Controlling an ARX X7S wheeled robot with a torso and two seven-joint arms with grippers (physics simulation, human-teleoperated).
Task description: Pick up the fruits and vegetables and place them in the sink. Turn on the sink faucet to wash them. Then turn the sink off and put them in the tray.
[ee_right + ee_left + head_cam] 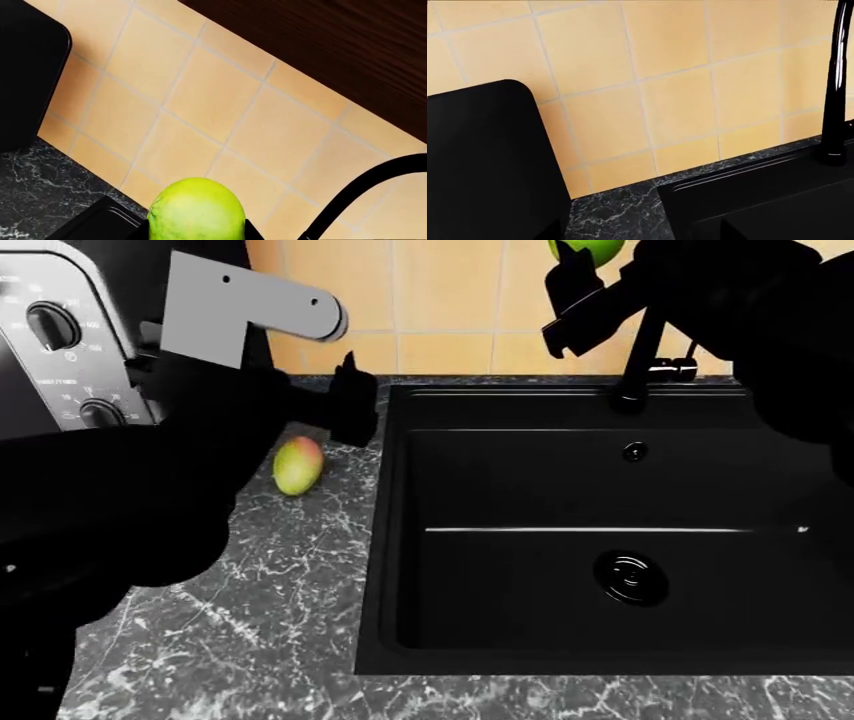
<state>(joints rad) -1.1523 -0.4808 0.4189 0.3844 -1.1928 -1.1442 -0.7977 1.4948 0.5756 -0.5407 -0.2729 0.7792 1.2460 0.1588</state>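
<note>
Lime [195, 210]: bright green, small, round; held clenched in the right gripper [587, 270], raised high beside the faucet [643, 345] and above the back of the sink [400, 540], which lies empty below. Judged light, firm and smooth-skinned, so prone to slipping; best held across its widest girth.

Mango: red-blushed yellow-green, resting on the bench [240, 640] just below the left gripper [354, 400], whose state cannot be told. Judged heavier, firm, liable to roll.
</note>
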